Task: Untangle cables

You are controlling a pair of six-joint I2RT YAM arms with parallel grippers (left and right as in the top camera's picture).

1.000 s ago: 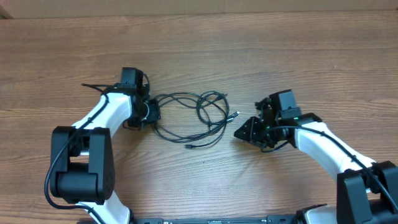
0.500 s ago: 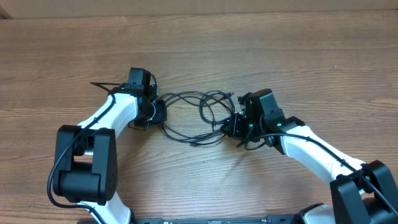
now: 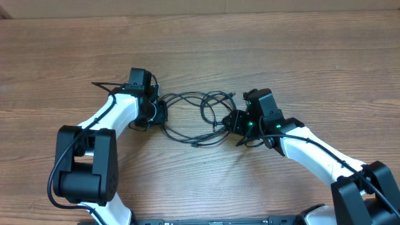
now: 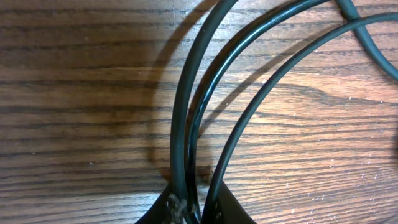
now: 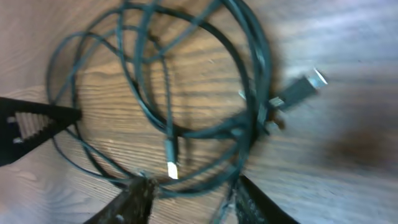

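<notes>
Quick status on the untangle job. The cables [image 3: 197, 115] are one loose heap of overlapping black loops roughly mid table [image 3: 281, 50], w/ both arms parked on it from opposite sides.

The left gripper [image 3: 159, 112] sits at the heap's 9 o'clock. In the left wrist view the jaws are nearly closed and two or three strands run straight down btwn the fingertips, so imo it has that end of the cables pinched.

The right gripper [image 3: 232, 122] is at abt 3-4 o'clock on the heap. In the right wrist view the jaws stand partway apart, a couple of strands cross the gap, and nothing looks squeezed. That view is blurry tho, so I can't tell if a pad is brushing a cord.

Ends I can spot: one plug [image 5: 305, 86] sticks out at 2 o'clock in the right wrist view, and another tip [image 5: 171, 167] lies inside the loops just above the jaws. Overhead there's also a loose end poking out at the heap's 6 o'clock.

Step in hand, my guess: left is the anchor and right is lining up a grab on its side, so the actual pulling apart isn't done yet. The loops are all crossed.

Next move prob needs the right jaws closing on ONE strand, ideally near a plug, then drawing it toward 3 o'clock while left holds. Grabbing two cords at once would just drag the whole heap.
</notes>
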